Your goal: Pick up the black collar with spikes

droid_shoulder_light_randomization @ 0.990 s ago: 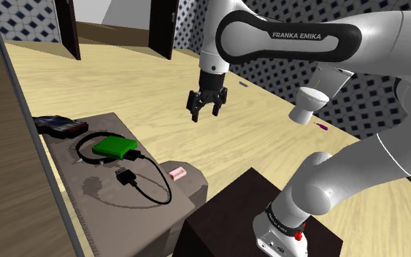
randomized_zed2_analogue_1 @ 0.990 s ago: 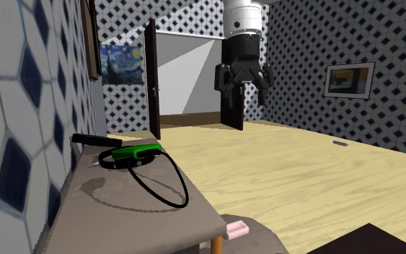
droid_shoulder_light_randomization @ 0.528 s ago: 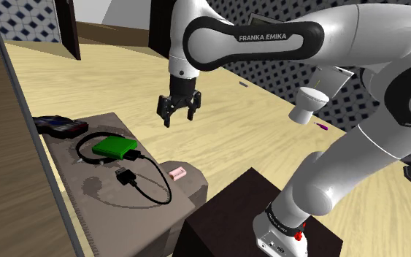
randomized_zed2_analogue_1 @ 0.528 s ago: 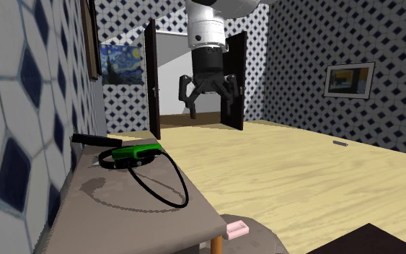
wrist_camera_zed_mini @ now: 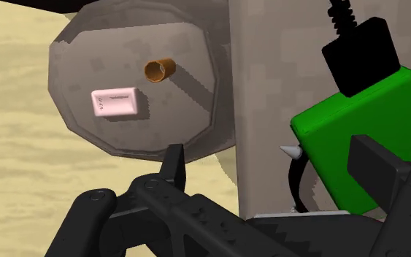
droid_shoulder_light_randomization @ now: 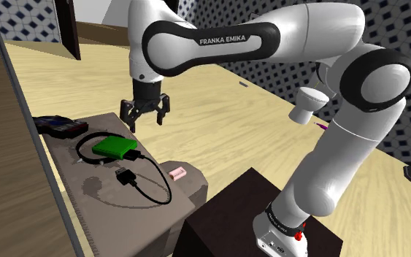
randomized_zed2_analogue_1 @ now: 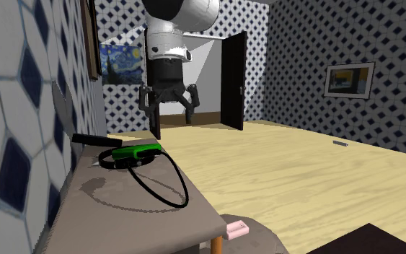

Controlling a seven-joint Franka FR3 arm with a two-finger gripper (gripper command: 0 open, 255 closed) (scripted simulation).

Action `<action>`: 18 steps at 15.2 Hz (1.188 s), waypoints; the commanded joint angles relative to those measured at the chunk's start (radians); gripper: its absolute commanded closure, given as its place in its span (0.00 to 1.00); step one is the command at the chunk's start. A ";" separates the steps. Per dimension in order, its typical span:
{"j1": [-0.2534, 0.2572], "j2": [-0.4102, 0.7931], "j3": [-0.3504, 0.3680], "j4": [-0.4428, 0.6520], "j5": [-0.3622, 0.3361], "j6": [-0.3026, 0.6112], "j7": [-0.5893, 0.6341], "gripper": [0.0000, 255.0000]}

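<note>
The black collar (droid_shoulder_light_randomization: 81,151) lies flat on the grey table (droid_shoulder_light_randomization: 98,212), and a green box (droid_shoulder_light_randomization: 114,148) rests on it. In the second exterior view the collar (randomized_zed2_analogue_1: 109,160) shows a pale spike on its outer side. My gripper (droid_shoulder_light_randomization: 145,117) hangs open and holds nothing, above the table's floor-side edge just past the green box. From the second exterior view the gripper (randomized_zed2_analogue_1: 169,108) sits well above the box (randomized_zed2_analogue_1: 138,151). The wrist view has the green box (wrist_camera_zed_mini: 364,124) by the right finger (wrist_camera_zed_mini: 375,164), with a collar spike (wrist_camera_zed_mini: 290,152) poking out beside it.
A black cable (droid_shoulder_light_randomization: 152,191) with a plug (droid_shoulder_light_randomization: 125,176) loops over the table's near half. A dark device (droid_shoulder_light_randomization: 58,125) lies at the far end. A pink block (droid_shoulder_light_randomization: 178,173) sits on a low round grey stool (wrist_camera_zed_mini: 87,131) beside the table. A wall borders the table.
The arm has swung towards the shoulder view's left, carrying the open gripper from over the floor to over the table edge near the green box. Nothing on the table has moved.
</note>
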 commanded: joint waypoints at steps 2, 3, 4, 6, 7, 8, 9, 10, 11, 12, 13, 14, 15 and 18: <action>0.037 0.115 0.022 0.105 -0.046 0.006 0.059 0.00; 0.051 0.154 0.026 0.145 -0.063 0.004 0.075 0.00; 0.066 0.193 0.029 0.187 -0.079 0.000 0.091 0.00; 0.100 0.273 0.031 0.276 -0.112 -0.012 0.120 0.00; 0.118 0.313 0.031 0.325 -0.128 -0.021 0.133 0.00; 0.138 0.355 0.031 0.376 -0.144 -0.031 0.145 0.00; 0.158 0.398 0.029 0.430 -0.160 -0.043 0.155 0.00; 0.180 0.442 0.027 0.488 -0.175 -0.057 0.164 0.00; 0.204 0.487 0.024 0.551 -0.190 -0.074 0.172 0.00; 0.228 0.535 0.020 0.618 -0.205 -0.093 0.179 0.00; 0.255 0.585 0.015 0.693 -0.219 -0.115 0.183 0.00; 0.282 0.637 0.010 0.772 -0.232 -0.141 0.186 0.00; 0.281 0.637 0.008 0.758 -0.231 -0.127 0.186 0.00; 0.275 0.638 0.007 0.719 -0.233 -0.088 0.188 0.00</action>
